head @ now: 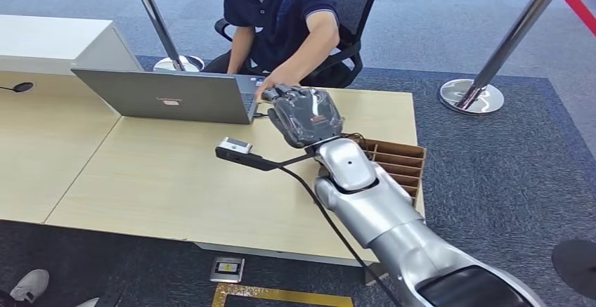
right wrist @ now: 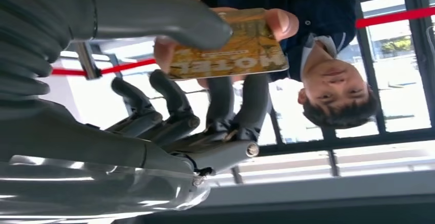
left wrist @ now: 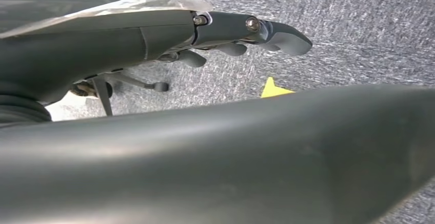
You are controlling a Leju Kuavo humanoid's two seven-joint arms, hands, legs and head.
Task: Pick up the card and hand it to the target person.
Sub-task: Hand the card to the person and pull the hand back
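My right hand [head: 306,114] reaches over the far edge of the table toward a seated person in a dark polo shirt [head: 281,12]. In the right wrist view the card [right wrist: 231,47] is yellow with large printed letters, and my right hand [right wrist: 169,96] pinches it between the thumb on one face and the fingers [right wrist: 236,101] behind. The person's hand [head: 270,82] meets mine, and their fingers [right wrist: 279,21] grip the card's far end. My left hand [left wrist: 231,34] hangs over grey carpet with its fingers apart, holding nothing.
An open grey laptop [head: 169,96] stands on the wooden table [head: 140,180] left of my hand. A brown slotted box [head: 397,163] sits at the table's right edge under my forearm. Two barrier posts [head: 471,96] with a red belt stand behind.
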